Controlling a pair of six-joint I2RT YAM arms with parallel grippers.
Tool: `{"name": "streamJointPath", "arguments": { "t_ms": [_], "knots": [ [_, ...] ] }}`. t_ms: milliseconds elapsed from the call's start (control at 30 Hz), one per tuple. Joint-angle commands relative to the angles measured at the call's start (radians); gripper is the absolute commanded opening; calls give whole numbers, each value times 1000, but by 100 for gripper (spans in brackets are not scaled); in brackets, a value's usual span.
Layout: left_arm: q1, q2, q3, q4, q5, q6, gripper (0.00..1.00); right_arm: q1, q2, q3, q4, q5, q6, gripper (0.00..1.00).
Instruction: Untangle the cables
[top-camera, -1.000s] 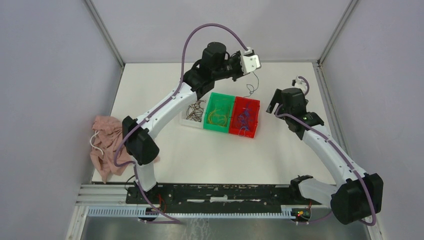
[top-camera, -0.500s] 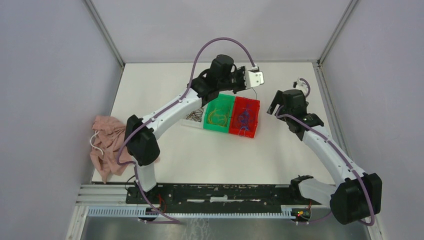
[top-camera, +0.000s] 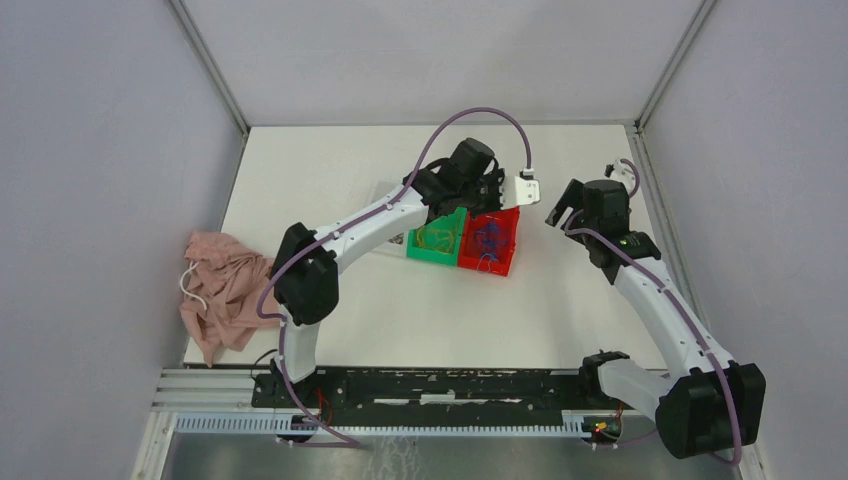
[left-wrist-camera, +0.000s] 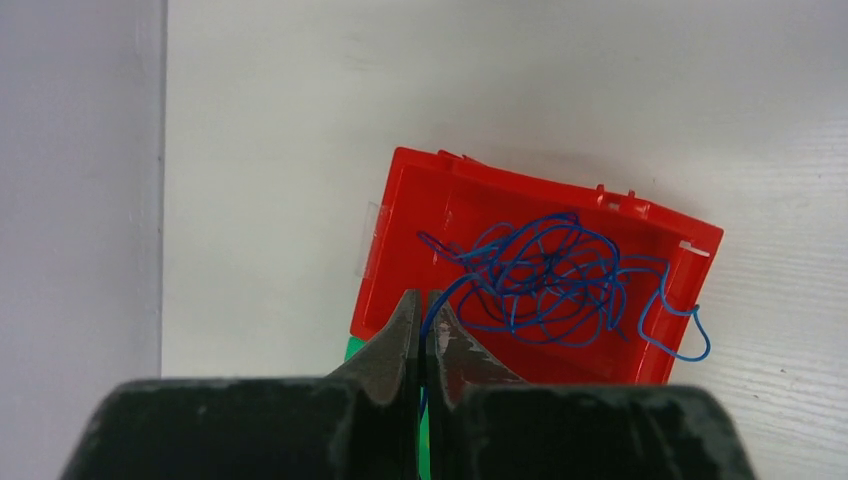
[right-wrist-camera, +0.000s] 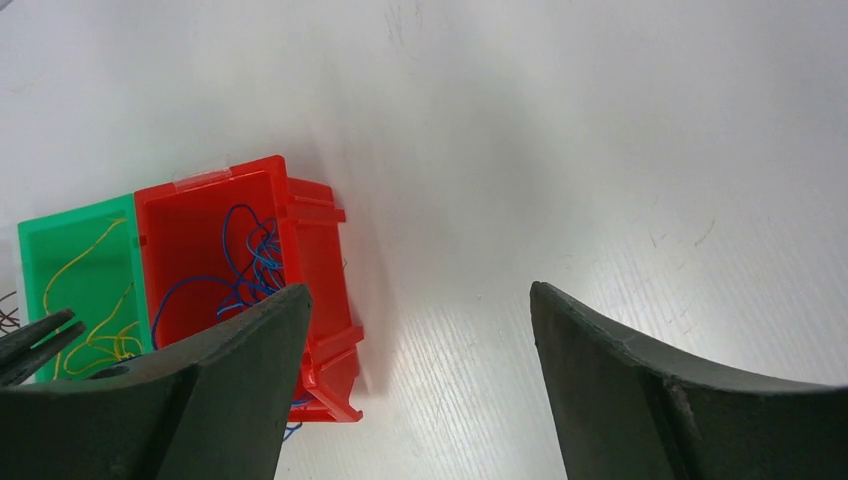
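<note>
On the white table (top-camera: 320, 170), a red bin (left-wrist-camera: 560, 186) touching a green bin (right-wrist-camera: 30, 250). Right hand (right-wrist-camera: 418, 292) spread wide, empty, near the red bin. Left hand (left-wrist-camera: 425, 320) over the red bin's edge, pinched shut on one blue strand (left-wrist-camera: 445, 295) from the blue cables (left-wrist-camera: 545, 275) tangled inside.

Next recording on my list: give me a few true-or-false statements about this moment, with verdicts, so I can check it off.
1. The red plastic bin holds a tangle of thin blue wire. True.
2. The right tool is shut. False: its jaws stand wide open, holding nothing.
3. The green plastic bin holds yellow wire strands. True.
4. The pink cloth lies inside the red bin. False: it lies at the table's left edge, apart from the bins.
5. The left tool is open. False: it is shut on a blue strand.
</note>
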Motion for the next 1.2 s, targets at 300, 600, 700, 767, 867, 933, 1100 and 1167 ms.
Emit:
{"name": "streamJointPath", "arguments": {
  "t_ms": [300, 600, 700, 767, 867, 933, 1100, 1167],
  "knots": [
    [-48, 99, 30, -35, -177, 178, 3, -50, -29, -12, 17, -65, 27, 87],
    [-72, 126, 40, -69, -115, 195, 22, -70, -29, -8, 7, -81, 27, 87],
    [-72, 140, 74, -132, -74, 165, 33, -77, -29, -9, 7, -87, 27, 87],
    [-71, 149, 111, -179, -45, 164, 41, -79, -30, -7, 6, -92, 27, 87],
    [-68, 166, 167, -252, -11, 175, 51, -82, -31, -7, 6, -99, 28, 87],
    [-66, 183, 227, -317, 13, 179, 57, -84, -32, -6, 6, -103, 30, 87],
    [-54, 248, 385, -481, 18, 199, 64, -85, -32, 3, 0, -115, 37, 86],
    [-46, 265, 442, -528, 35, 194, 66, -86, -35, 4, -3, -118, 38, 86]
  ]
}}
